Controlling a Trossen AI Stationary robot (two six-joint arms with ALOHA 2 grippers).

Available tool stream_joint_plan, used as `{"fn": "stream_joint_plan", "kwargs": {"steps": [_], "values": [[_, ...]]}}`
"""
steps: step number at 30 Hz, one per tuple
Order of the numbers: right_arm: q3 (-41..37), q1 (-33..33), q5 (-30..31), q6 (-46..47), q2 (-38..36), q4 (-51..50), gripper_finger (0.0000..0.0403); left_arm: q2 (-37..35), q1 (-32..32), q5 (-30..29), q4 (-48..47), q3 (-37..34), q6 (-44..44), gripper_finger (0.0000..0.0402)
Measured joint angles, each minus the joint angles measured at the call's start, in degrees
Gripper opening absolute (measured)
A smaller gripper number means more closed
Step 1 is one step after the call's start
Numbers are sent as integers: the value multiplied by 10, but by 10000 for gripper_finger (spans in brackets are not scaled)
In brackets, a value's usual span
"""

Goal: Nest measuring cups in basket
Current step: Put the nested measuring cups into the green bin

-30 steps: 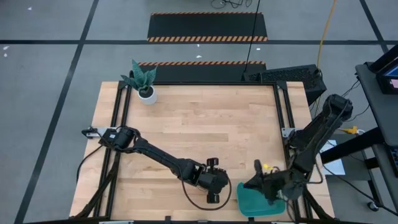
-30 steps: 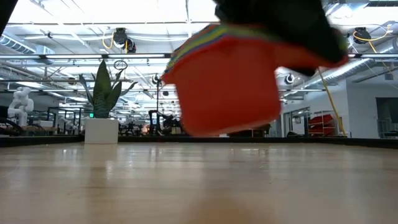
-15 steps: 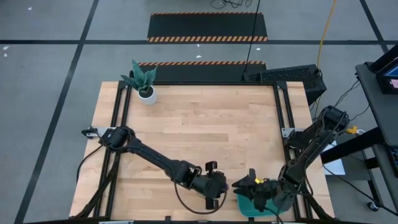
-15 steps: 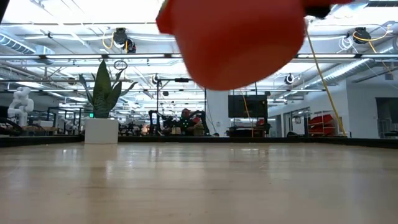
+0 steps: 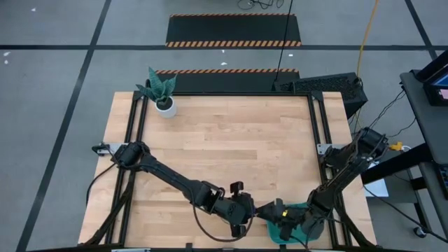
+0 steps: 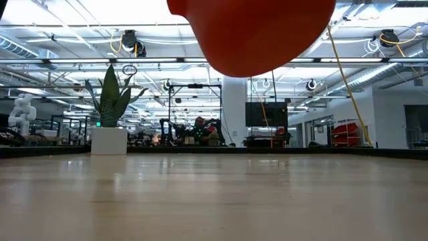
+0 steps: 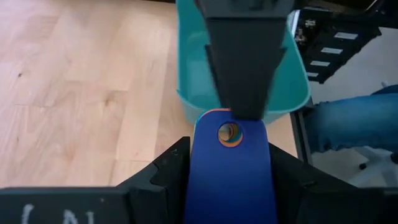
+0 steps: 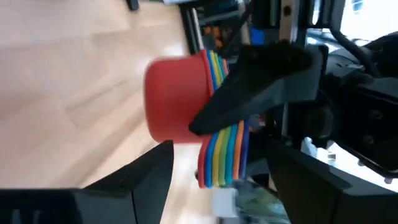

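Observation:
The measuring cups are nested in one stack, the red cup (image 8: pixel 177 96) outermost, its underside high in the low view (image 6: pixel 257 30). Their striped handles (image 8: pixel 227 149) lie one on another, a blue one (image 7: pixel 230 155) on top. My left gripper (image 5: pixel 245 213) (image 7: pixel 230 180) is shut on these handles, near the table's near edge. My right gripper (image 5: pixel 280 213) (image 8: pixel 217 186) is open, facing the handles' free end above the teal basket (image 7: pixel 186 99) (image 5: pixel 276 232). One of its fingers (image 7: pixel 245 62) stands right at that end. My left gripper pinches the stacked handles by their two long edges (image 7: pixel 196 168) between its two fingers, close to the cups. The fingers slant down from the table's left side and cross the handles. The stack is lifted clear of the table, beside the basket's left wall.
A white pot with a spiky plant (image 5: pixel 164 94) (image 6: pixel 110 134) stands at the far left corner. The basket sits at the near right corner by the table's frame. A person's leg in jeans (image 7: pixel 348 124) shows beyond that edge. Bare wood (image 5: pixel 231 140) covers the middle.
My left gripper has risen with the cup stack; in the low view the red cup has climbed from mid-picture to the top. My right gripper has moved toward the table's left and near edges, closer to the handles, and has rolled about its own line.

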Motion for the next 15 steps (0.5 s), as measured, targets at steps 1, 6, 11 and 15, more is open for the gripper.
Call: {"fn": "stream_joint_plan", "kwargs": {"steps": [1,6,11,15], "values": [[0,-1,12,-21,9,19,251,0,-1,0,1,0,0,154],[0,-10,24,-107,39,80,251,0,-4,3,4,0,0,154],[0,-19,23,-145,50,117,233,0,-4,4,18,0,2,154],[0,-19,21,-180,50,165,203,0,-4,13,30,0,14,154]]}}
